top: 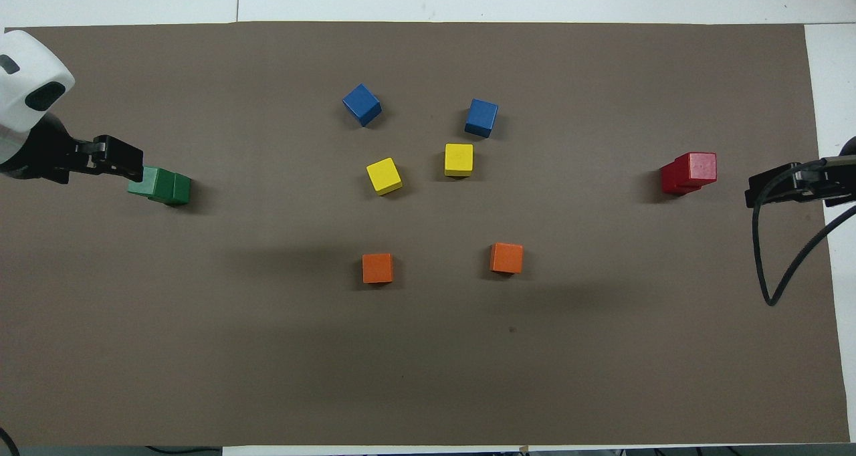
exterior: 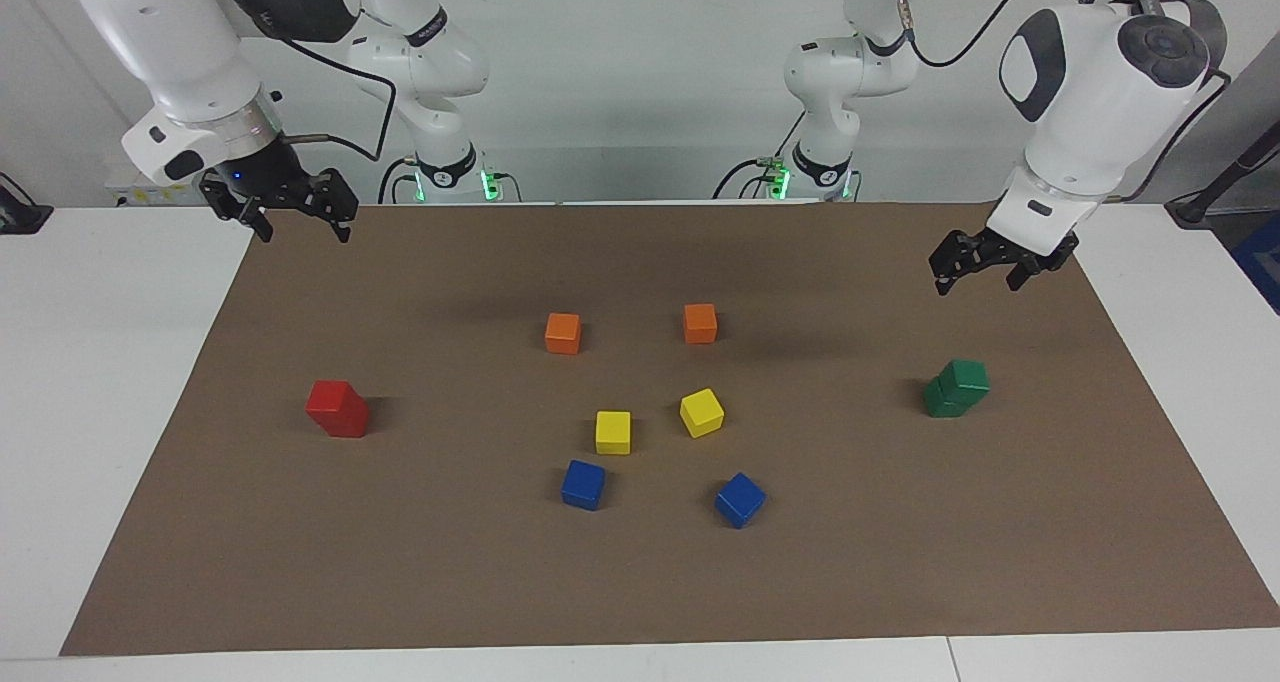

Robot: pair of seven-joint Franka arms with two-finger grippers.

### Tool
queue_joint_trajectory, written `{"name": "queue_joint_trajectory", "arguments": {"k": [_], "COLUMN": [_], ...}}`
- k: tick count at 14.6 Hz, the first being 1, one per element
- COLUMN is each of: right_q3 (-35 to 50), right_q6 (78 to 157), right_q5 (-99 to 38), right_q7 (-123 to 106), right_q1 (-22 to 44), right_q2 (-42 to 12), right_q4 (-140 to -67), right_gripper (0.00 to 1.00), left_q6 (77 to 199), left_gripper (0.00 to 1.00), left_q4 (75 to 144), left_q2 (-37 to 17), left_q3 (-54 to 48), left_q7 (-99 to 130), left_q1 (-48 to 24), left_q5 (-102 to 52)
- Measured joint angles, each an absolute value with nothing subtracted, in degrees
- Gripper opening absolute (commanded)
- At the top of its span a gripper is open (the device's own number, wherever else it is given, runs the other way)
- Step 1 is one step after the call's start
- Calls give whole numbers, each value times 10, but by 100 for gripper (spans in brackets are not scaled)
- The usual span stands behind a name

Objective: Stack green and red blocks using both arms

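Two finished stacks near the brown mat's point(exterior: 640, 582) ends.
Left pincer point(exterior: 990, 265) over the mat beside the green stack point(exterior: 955, 389), right pincer point(exterior: 285, 212) over the mat's edge, well apart from the red stack point(exterior: 338, 408); both released, empty.

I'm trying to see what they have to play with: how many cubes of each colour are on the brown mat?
Red: 2, stacked as one red stack.
Green: 2, stacked as one green stack.
Orange: 2, an orange cube and another orange cube.
Yellow: 2, and.
Blue: 2, and.
Total: 10 cubes.
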State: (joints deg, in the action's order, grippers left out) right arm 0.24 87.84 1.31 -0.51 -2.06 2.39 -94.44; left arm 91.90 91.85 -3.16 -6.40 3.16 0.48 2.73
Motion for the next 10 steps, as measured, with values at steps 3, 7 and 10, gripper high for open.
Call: {"name": "queue_joint_trajectory", "arguments": {"k": [3, 7, 10], "right_q3": [-16, -48, -47], "right_q6": [878, 878, 878], "right_q5": [13, 13, 13], "right_q7": [-5, -5, -5], "right_q1": [0, 25, 25], "right_q2": [23, 23, 23], "right_q4": [-944, -944, -944], "right_gripper": [100, 100, 100], "left_q6": [916, 915, 915], "left_gripper": [100, 100, 100], "left_q4": [941, 947, 947], "left_q2": [-13, -7, -3], "left_q3": [-66, -63, -51], "left_q7": [33, 34, 35], "left_q1": [-1, -3, -3], "left_q5": [27, 25, 9]}}
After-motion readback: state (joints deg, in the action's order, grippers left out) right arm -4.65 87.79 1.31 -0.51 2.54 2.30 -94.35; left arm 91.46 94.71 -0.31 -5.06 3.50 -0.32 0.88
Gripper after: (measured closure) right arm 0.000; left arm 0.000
